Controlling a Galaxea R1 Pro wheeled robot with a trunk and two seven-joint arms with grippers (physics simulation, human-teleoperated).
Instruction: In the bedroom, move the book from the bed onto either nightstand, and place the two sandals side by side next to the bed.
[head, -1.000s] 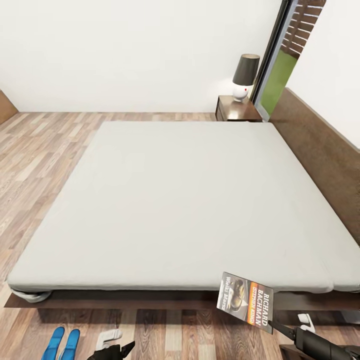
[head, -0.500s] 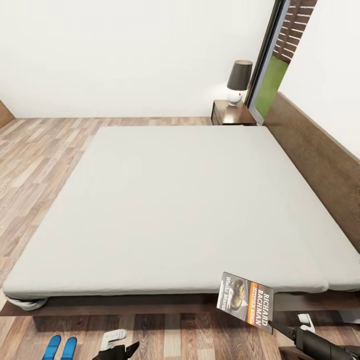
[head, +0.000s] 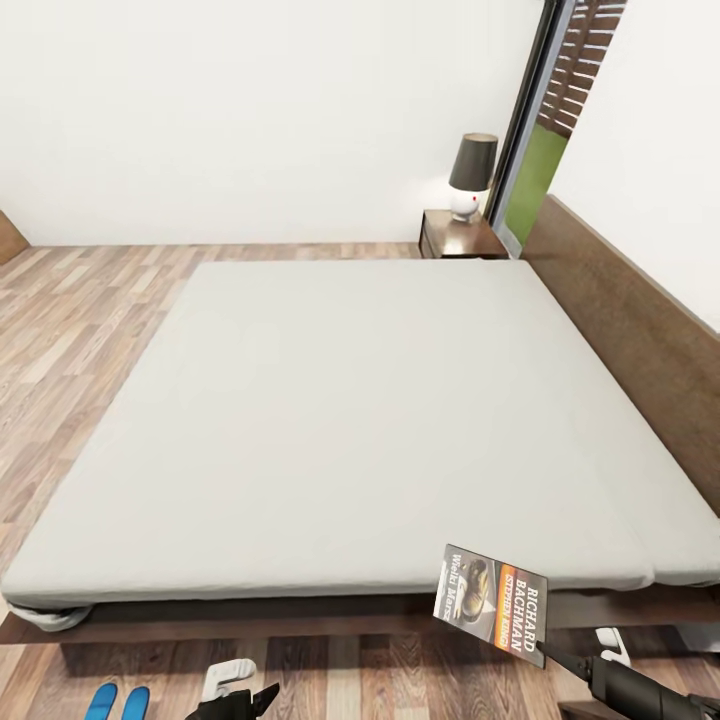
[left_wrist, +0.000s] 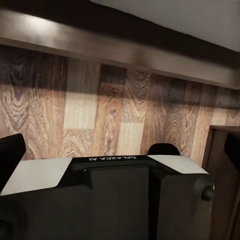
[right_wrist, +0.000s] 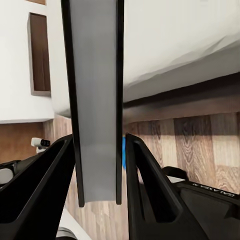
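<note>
The book (head: 491, 598) is up in the air in front of the near edge of the bed (head: 360, 420), tilted, with its cover facing the head camera. The right gripper (head: 545, 652) pinches the book's lower corner. From the right wrist camera the book (right_wrist: 95, 100) shows edge-on, a long grey strip, and the two black fingers (right_wrist: 50, 170) sit tight on both sides of it.

The two blue sandals (head: 118, 702) lie close together on the wood floor (head: 70, 320) near the bed's corner. The picture edge cuts them off, so just their tips show.

The left gripper (head: 245, 700) peeks in low at the head view's edge. Too little of it shows to tell if it is open or closed.

Far across the bed, a nightstand (head: 458, 238) stands by the headboard (head: 630, 340) with a lamp (head: 470, 175) on top.
</note>
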